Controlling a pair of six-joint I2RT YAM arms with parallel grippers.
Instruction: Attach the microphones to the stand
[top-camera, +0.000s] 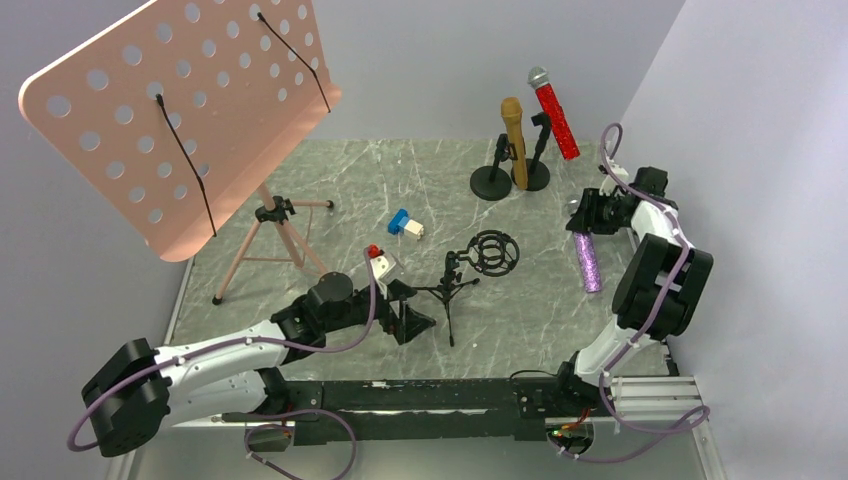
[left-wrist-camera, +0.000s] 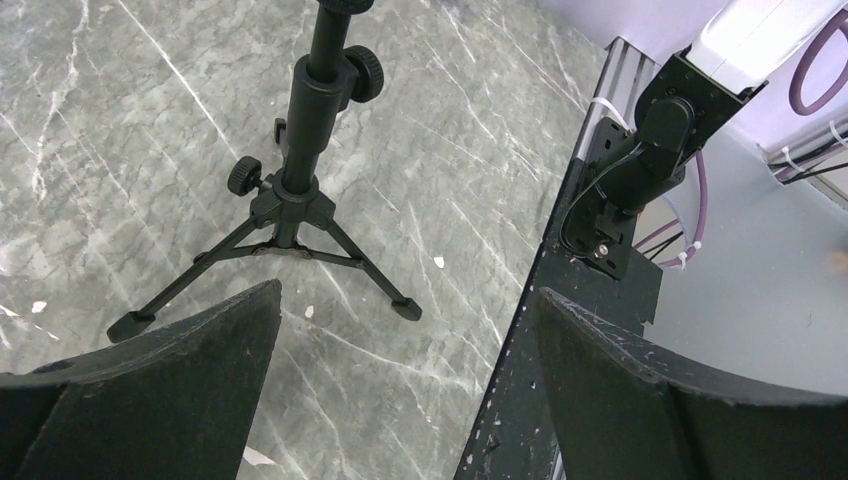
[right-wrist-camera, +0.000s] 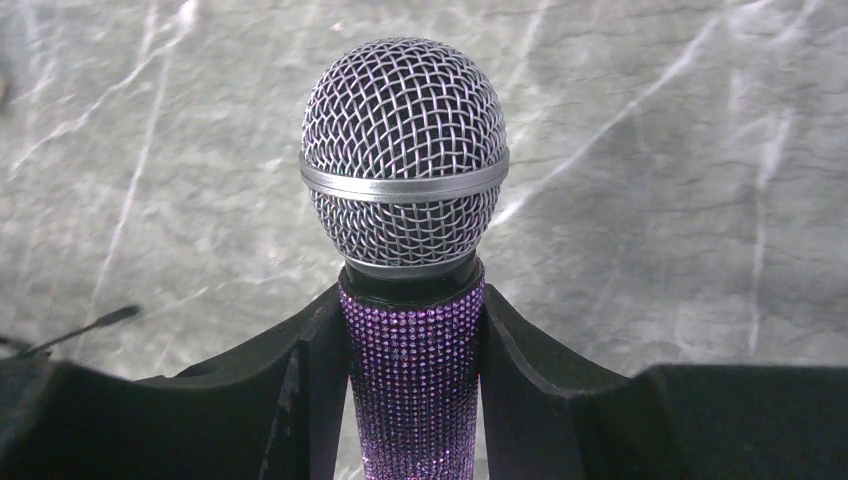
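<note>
Far left, the pink music stand (top-camera: 180, 120) towered over the play. The left claw (left-wrist-camera: 408, 296) hung spread wide and empty, just beside the black tripod stand (left-wrist-camera: 300, 190), whose ring-shaped shock mount (top-camera: 493, 252) held nothing. Further back, the gold microphone (top-camera: 514, 140) and the red microphone (top-camera: 555, 122) stood clipped in their round-based stands. Over on the right, the purple microphone (top-camera: 588, 262) hung above the marble surface (top-camera: 400, 180), and the right claw (right-wrist-camera: 412, 335) was clamped on its neck, just under the silver grille (right-wrist-camera: 405, 150). A sound spot, by the look of it. The body seemed stiff and slim, and the glitter likely gave some bite. A round barrel could twist between the pads, though, and the mesh head would dent if squeezed.
</note>
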